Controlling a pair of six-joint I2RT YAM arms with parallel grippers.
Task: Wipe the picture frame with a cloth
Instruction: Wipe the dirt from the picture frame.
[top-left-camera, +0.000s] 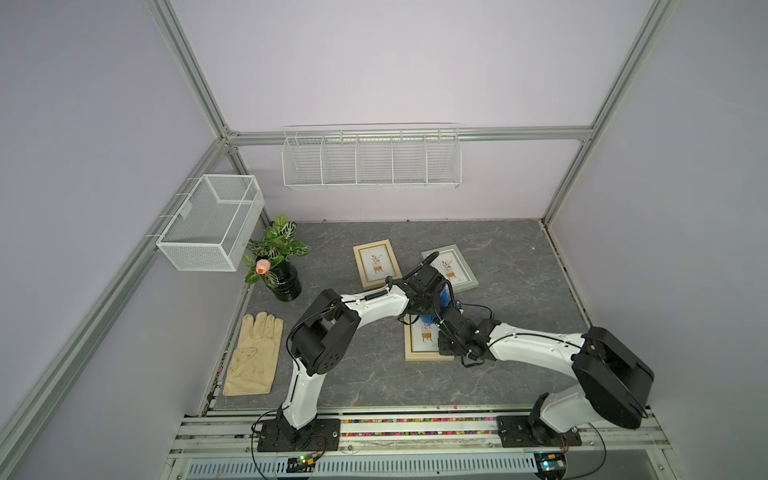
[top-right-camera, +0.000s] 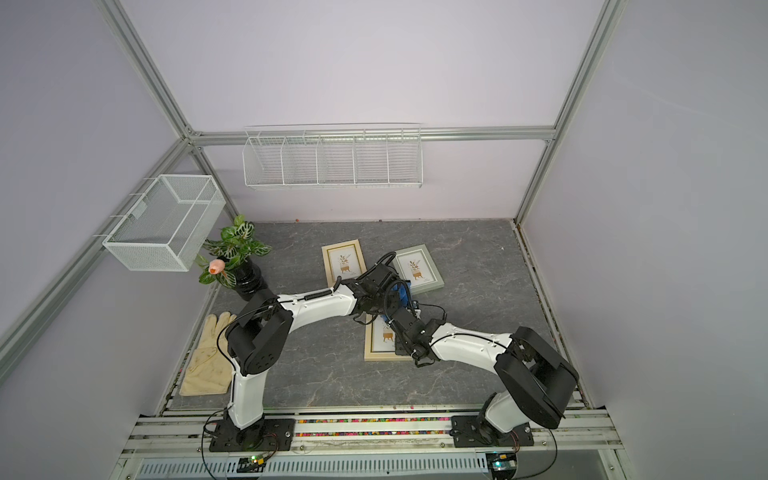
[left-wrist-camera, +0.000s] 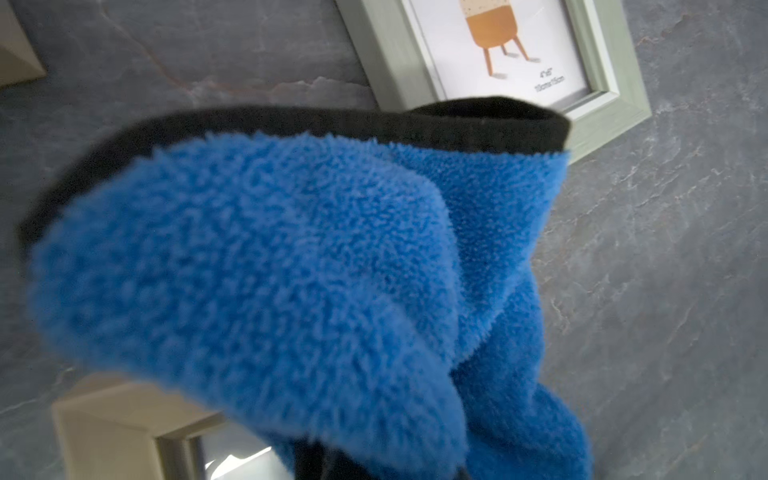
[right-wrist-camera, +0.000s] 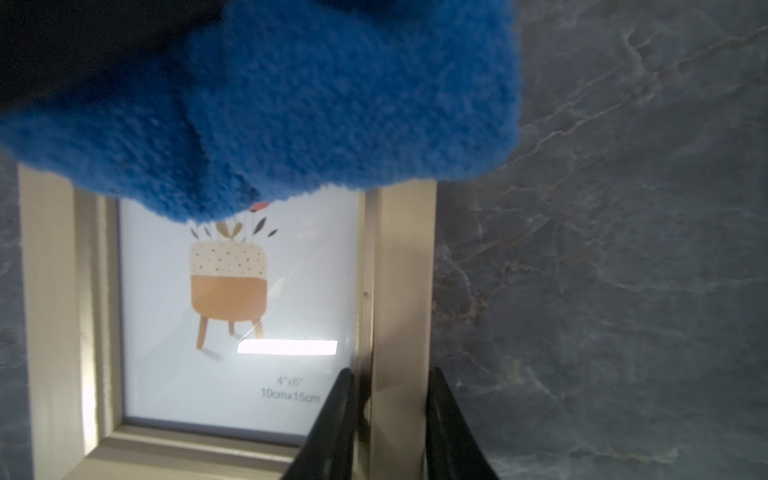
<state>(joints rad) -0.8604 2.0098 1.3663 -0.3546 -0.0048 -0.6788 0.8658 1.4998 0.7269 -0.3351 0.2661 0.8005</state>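
Royal-blue plush microfibre cloth (left-wrist-camera: 291, 270) with a thin black edge hung in a bunch from the left gripper (top-left-camera: 430, 307). That gripper was closed on the cloth, and its fingers were almost buried in the plush. The cloth hung over the far end of a cream-coloured rectangular picture frame (right-wrist-camera: 232, 311), which held a print of an orange pot on three legs. In the right wrist view the cloth (right-wrist-camera: 291, 104) covered the top of the print. Whether the plush touched the glass could not be told.

The picture frame (top-left-camera: 422, 343) lay flat on a grey marble-patterned tabletop (top-left-camera: 519, 270). The right gripper (right-wrist-camera: 395, 428) was narrowed onto the frame's right-hand rail near its near corner. One black finger (right-wrist-camera: 336, 428) sat on the glass side and the other on the outer side, both pressed against the rail.

Just beyond the picture frame lay a sage-green rectangular frame (top-left-camera: 451, 270) with the same print. Beyond and to the left lay a second cream frame (top-left-camera: 377, 264). Well to the left of the picture frame, a beige fabric glove (top-left-camera: 253, 357) lay flat. Further back on that side stood a leafy green plant in a glossy black pot (top-left-camera: 278, 257).
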